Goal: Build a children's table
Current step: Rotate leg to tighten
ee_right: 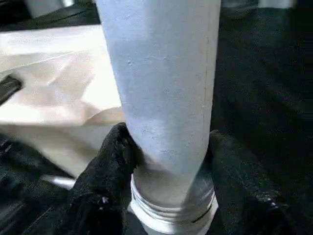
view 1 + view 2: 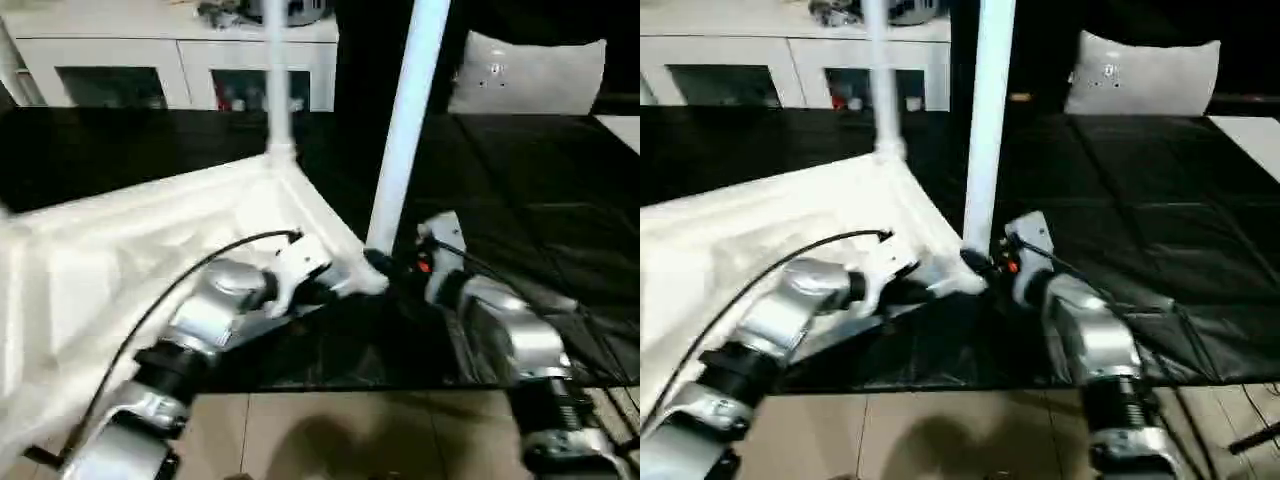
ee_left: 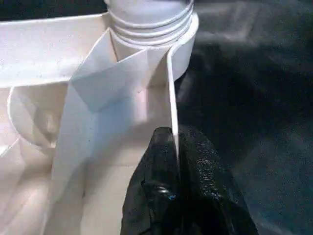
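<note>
At centre frame, a long round tapered white plastic leg [image 2: 405,120] is clamped low by the right hand [image 1: 168,161]; the upturned white plastic table top's [image 2: 130,250] thin rim is pinched by the left hand [image 3: 176,161]. Light, stiff, slippery plastic.

The right end effector [image 1: 166,161] clamped its black fingers [image 1: 105,171] around the white table leg [image 1: 161,88], just above its threaded end.

Left end effector [image 3: 175,161]: silver forearm angled inward, black fingers pinched together on a thin white wall. Right end effector [image 1: 168,161]: forearm extended forward, fingers clamped on either side of a white leg [image 1: 161,88].
</note>
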Tool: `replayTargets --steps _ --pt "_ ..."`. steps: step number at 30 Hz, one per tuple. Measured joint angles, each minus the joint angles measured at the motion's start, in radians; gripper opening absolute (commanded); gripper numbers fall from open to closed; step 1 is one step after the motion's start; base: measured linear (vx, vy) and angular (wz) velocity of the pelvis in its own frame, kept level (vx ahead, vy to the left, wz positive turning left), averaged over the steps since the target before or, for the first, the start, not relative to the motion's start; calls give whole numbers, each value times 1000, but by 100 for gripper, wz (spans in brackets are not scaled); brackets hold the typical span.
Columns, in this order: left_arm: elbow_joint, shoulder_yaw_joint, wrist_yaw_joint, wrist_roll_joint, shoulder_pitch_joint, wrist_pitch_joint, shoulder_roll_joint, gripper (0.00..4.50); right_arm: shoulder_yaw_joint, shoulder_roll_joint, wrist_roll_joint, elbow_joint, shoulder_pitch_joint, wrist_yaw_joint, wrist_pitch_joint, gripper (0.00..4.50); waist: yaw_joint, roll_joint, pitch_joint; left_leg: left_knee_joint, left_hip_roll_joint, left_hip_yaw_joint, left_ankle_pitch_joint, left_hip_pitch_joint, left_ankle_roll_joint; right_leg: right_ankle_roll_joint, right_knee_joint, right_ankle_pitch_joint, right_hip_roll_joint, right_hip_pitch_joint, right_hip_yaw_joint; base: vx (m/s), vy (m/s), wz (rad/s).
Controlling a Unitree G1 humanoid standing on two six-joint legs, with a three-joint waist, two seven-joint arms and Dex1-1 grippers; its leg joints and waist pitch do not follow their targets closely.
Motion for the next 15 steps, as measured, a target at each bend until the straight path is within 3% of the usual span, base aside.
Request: replayTargets --steps 2,6,8,12,15 --pt "0 6 17 2 0 4 -10 0 -11 12 0 3 0 -15 -8 249 5 0 0 -2 0 0 0 -1 0 -1 0 0 0 0 0 0 0 0" --pt "-1 5 23 3 -5 5 -14 0 -29 24 26 -7 10 -15 -9 272 10 1 0 -6 -1 1 0 -1 -1 -4 1 7 0 -1 2 0 0 0" --pt "-1 1 19 3 -6 -7 -11 0 -29 15 31 -10 12 1 -14 306 14 1 0 -9 -1 1 -1 -2 -2 -3 1 9 1 -2 1 0 0 0" --pt "-5 -23 -15 2 -7 -67 18 0 -14 -47 38 -28 27 105 -38 337 29 1 0 -10 0 1 -1 -11 -2 -7 3 11 2 -12 1 0 0 0" --pt "2 -36 -65 2 -7 -118 56 0 8 -118 42 -28 28 223 -55 359 35 1 1 -10 1 1 -1 -11 -2 -7 3 11 2 -13 0 0 0 0"
